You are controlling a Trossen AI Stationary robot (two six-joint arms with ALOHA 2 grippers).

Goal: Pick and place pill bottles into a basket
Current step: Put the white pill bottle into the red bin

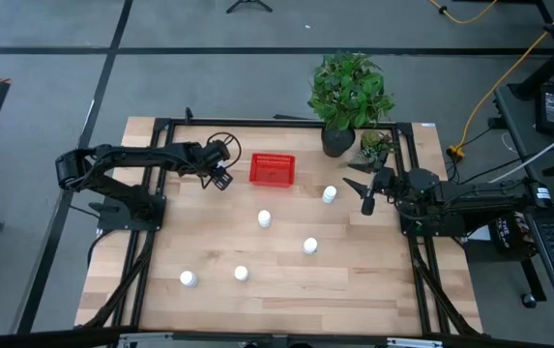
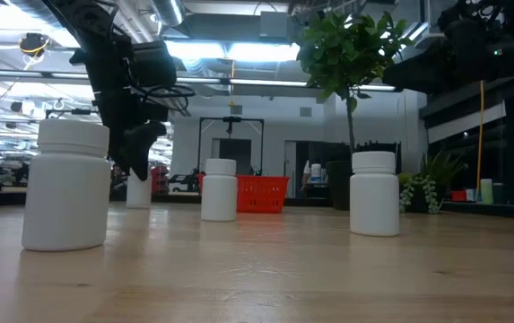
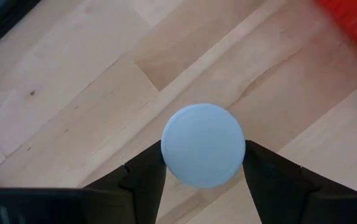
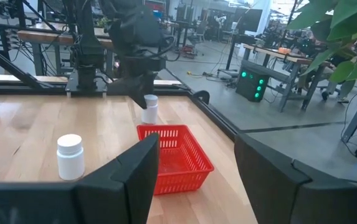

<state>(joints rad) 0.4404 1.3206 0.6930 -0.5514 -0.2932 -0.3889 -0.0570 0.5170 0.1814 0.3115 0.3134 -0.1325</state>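
Observation:
The red basket [image 1: 272,169] stands at the table's far middle. My left gripper [image 1: 220,178] is just left of it, pointing down over a white pill bottle [image 3: 203,146], which also shows in the right wrist view [image 4: 149,109]. Several more bottles stand upright on their bases on the table: one to the right of the basket [image 1: 329,194], one at the middle [image 1: 264,219], one right of the middle [image 1: 309,246] and two near the front [image 1: 241,274] [image 1: 189,278]. My right gripper [image 1: 366,198] is open and empty, right of the nearest bottle, facing the basket [image 4: 175,155]. My left gripper comes from above, pointing down, with one finger [image 3: 144,177] on each side of the bottle's top end [image 3: 166,149], at the cap's rim. The bottle is upright between them. Whether its base is on the table or just off it I cannot tell.
A tall potted plant [image 1: 344,97] and a small plant [image 1: 375,145] stand at the far right, behind the basket and close to my right arm. A black frame [image 1: 160,126] runs round the table's edges. Bare wood lies between the bottles.

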